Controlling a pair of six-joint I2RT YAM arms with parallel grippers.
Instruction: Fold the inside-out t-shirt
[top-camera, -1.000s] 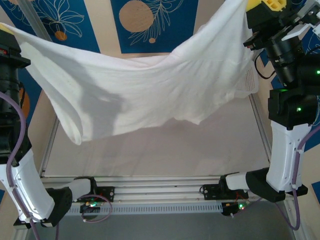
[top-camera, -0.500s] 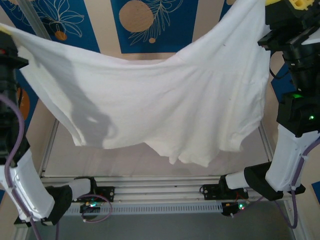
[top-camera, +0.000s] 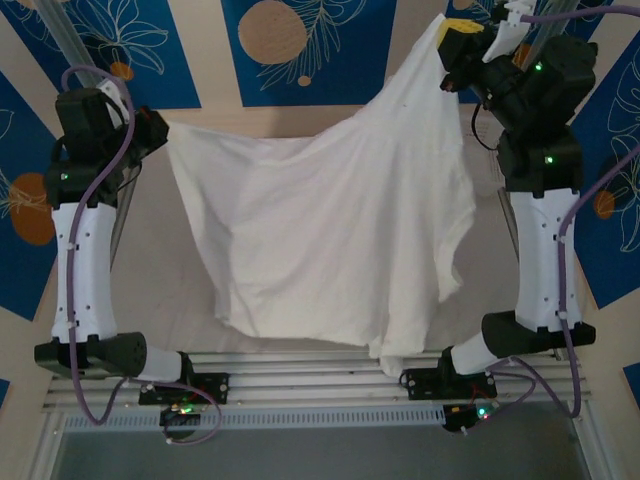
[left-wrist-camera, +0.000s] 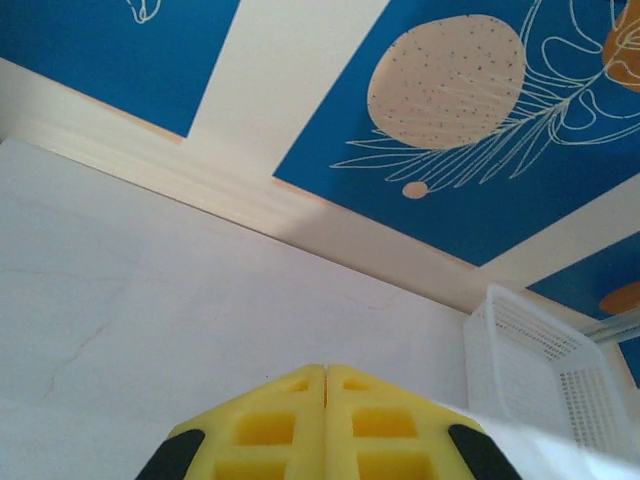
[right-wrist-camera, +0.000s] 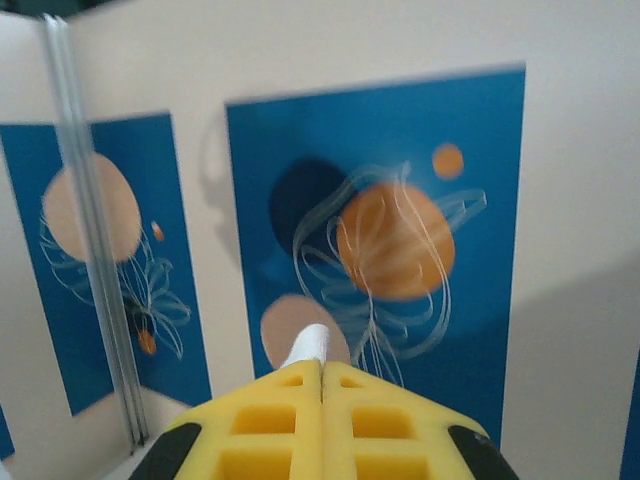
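Observation:
The inside-out t-shirt (top-camera: 330, 230) is white and hangs spread between my two grippers, its lower edge drooping to the table's near rail. My left gripper (top-camera: 160, 127) holds its upper left corner at mid height. My right gripper (top-camera: 452, 26) holds the upper right corner higher up, near the back wall. In the left wrist view the yellow fingers (left-wrist-camera: 290, 420) are pressed together, with white cloth (left-wrist-camera: 600, 450) at the lower right. The right wrist view shows the yellow fingers (right-wrist-camera: 270, 420) shut, with a tip of white cloth (right-wrist-camera: 308, 346) poking out between them.
A white plastic mesh basket (left-wrist-camera: 535, 365) stands on the white table (left-wrist-camera: 150, 270) at the far right. Blue patterned panels (top-camera: 300, 45) line the back wall. The arm bases and metal rails (top-camera: 320, 385) run along the near edge.
Both arms have pulled back from the camera and come closer together. The shirt, earlier stretched wide and high, now hangs narrower and lower, its hem reaching the near rail.

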